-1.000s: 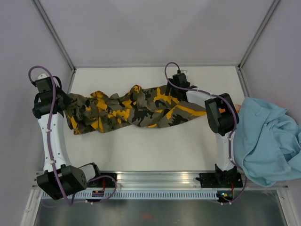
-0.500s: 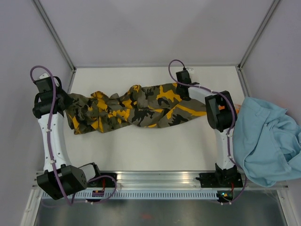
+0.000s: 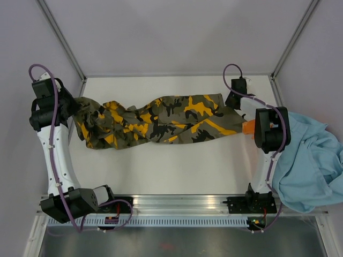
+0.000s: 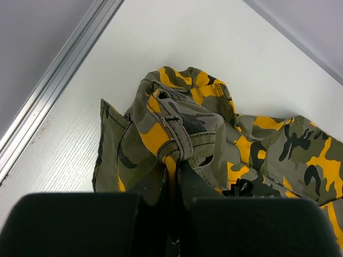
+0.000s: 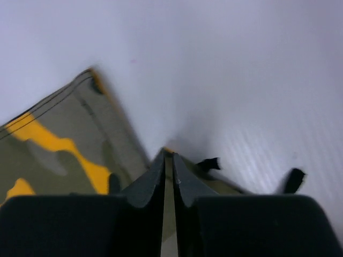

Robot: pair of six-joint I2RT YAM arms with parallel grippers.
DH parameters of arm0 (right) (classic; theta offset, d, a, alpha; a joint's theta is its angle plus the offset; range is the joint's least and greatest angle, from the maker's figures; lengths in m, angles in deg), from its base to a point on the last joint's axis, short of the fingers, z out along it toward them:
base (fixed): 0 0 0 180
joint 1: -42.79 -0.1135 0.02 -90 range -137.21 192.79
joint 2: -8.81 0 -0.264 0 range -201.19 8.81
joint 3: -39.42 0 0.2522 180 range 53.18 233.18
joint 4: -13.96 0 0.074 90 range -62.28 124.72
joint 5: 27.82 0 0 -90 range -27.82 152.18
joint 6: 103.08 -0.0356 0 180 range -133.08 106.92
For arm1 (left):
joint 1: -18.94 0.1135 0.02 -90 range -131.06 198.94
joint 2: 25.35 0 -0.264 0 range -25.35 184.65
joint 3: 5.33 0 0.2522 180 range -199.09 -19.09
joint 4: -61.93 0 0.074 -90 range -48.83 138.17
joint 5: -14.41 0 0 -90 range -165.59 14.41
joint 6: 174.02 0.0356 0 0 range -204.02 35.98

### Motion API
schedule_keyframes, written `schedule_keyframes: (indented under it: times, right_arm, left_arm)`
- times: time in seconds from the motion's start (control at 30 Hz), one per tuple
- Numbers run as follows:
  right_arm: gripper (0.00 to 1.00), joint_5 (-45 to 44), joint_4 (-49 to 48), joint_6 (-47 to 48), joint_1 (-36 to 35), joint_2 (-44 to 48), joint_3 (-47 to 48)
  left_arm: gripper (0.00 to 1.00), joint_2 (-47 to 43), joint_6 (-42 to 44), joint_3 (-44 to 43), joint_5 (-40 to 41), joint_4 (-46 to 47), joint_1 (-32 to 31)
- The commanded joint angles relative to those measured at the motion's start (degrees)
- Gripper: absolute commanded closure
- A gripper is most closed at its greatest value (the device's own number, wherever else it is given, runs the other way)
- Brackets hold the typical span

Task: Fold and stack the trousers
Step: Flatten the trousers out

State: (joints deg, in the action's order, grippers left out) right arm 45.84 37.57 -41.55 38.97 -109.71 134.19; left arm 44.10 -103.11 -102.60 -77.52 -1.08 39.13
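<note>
The camouflage trousers (image 3: 161, 120) lie stretched left to right across the middle of the white table (image 3: 177, 166), bunched at the left end and flatter at the right. My left gripper (image 3: 75, 107) is shut on a gathered fold at their left end; in the left wrist view that seamed fold (image 4: 177, 118) rises out of the closed left gripper (image 4: 174, 166). My right gripper (image 3: 229, 101) is shut on the far right corner of the trousers. In the right wrist view a thin edge of cloth sits between the closed right gripper (image 5: 168, 155), with the camouflage cloth (image 5: 53, 144) trailing left.
A light-blue garment (image 3: 308, 160) is heaped over the table's right edge beside the right arm. A bit of orange cloth (image 3: 248, 127) shows between it and the trousers. Aluminium frame rails (image 3: 61, 40) and grey walls bound the left, back and right.
My right gripper has swung right and closed on the trousers' right end, drawing it out flat. My left gripper has shifted a little left and back, still holding its end.
</note>
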Motion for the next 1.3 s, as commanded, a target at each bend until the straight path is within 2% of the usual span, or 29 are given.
schedule_keyframes:
  times: [0.0, 0.07, 0.1, 0.17, 0.2, 0.23, 0.43, 0.57, 0.7, 0.8, 0.87, 0.97, 1.0, 1.07, 1.1, 1.2, 1.27]
  right_arm:
    - [0.81, 12.97, -5.62, 2.0, -2.33, 3.82, 1.16]
    - [0.6, 16.07, -5.8, 4.37, -5.49, 4.87, 2.21]
    - [0.33, 15.99, -5.89, 7.17, -6.89, 5.31, 2.92]
    - [0.1, 16.08, -6.85, 10.61, -10.85, 6.72, 3.53]
    - [0.06, 16.07, -7.29, 11.06, -11.99, 6.81, 3.8]
    - [0.02, 17.21, -7.47, 11.41, -13.49, 6.46, 4.32]
    - [0.02, 16.69, 0.59, 11.86, -16.31, -3.46, 13.19]
    - [0.02, 6.87, 7.81, 13.0, -18.94, -11.36, 19.87]
    - [0.02, 5.88, 9.14, 13.44, -19.91, -14.1, 19.36]
    - [0.04, 5.44, 8.79, 13.44, -20.01, -14.81, 17.78]
    - [0.12, 5.0, 8.87, 13.7, -20.18, -14.99, 16.64]
    - [0.34, 4.13, 8.96, 14.67, -20.27, -15.25, 15.23]
    - [0.47, 3.77, 9.14, 14.84, -20.35, -15.25, 14.53]
    - [0.6, 2.98, 9.49, 15.55, -20.27, -15.69, 14.09]
    - [0.75, 2.89, 9.84, 15.98, -20.27, -15.78, 14.0]
    - [1.0, 0.88, 10.54, 17.04, -20.27, -16.13, 13.65]
    - [1.0, -1.23, 10.72, 17.39, -20.09, -15.43, 13.03]
  left_arm:
    - [0.95, -0.99, 2.92, -5.08, -2.63, 3.64, 0.29]
    - [0.95, -0.28, 2.48, -5.7, -2.9, 3.38, 0.38]
    - [0.95, 0.07, 2.22, -5.62, -3.16, 3.38, 0.29]
    - [0.95, 0.25, 1.69, -4.74, -3.69, 3.73, 0.29]
    - [0.95, 0.16, 1.52, -4.3, -4.04, 3.9, 0.38]
    - [0.95, 0.16, 1.43, -3.6, -4.3, 3.99, 0.29]
    - [0.95, -0.46, 1.51, -1.75, -4.66, 4.16, 0.29]
    - [0.95, -0.72, 2.04, -0.7, -4.66, 4.17, 0.29]
    - [0.95, -0.9, 2.13, 0.36, -5.1, 4.43, 0.29]
    - [0.95, -1.07, 2.04, 1.23, -5.8, 4.69, 0.38]
    - [0.95, -1.16, 1.95, 1.68, -5.8, 4.61, 0.29]
    - [0.95, -1.34, 1.95, 2.12, -5.89, 4.61, 0.29]
    - [0.95, -1.34, 1.95, 2.29, -5.89, 4.69, 0.38]
    - [0.95, -1.34, 1.87, 2.38, -5.98, 4.69, 0.29]
    - [0.95, -1.34, 1.95, 2.29, -5.98, 4.69, 0.29]
    - [0.95, -1.34, 1.78, 2.21, -6.24, 4.87, 0.29]
    - [0.95, -1.16, 1.78, 2.03, -6.41, 4.78, 0.38]
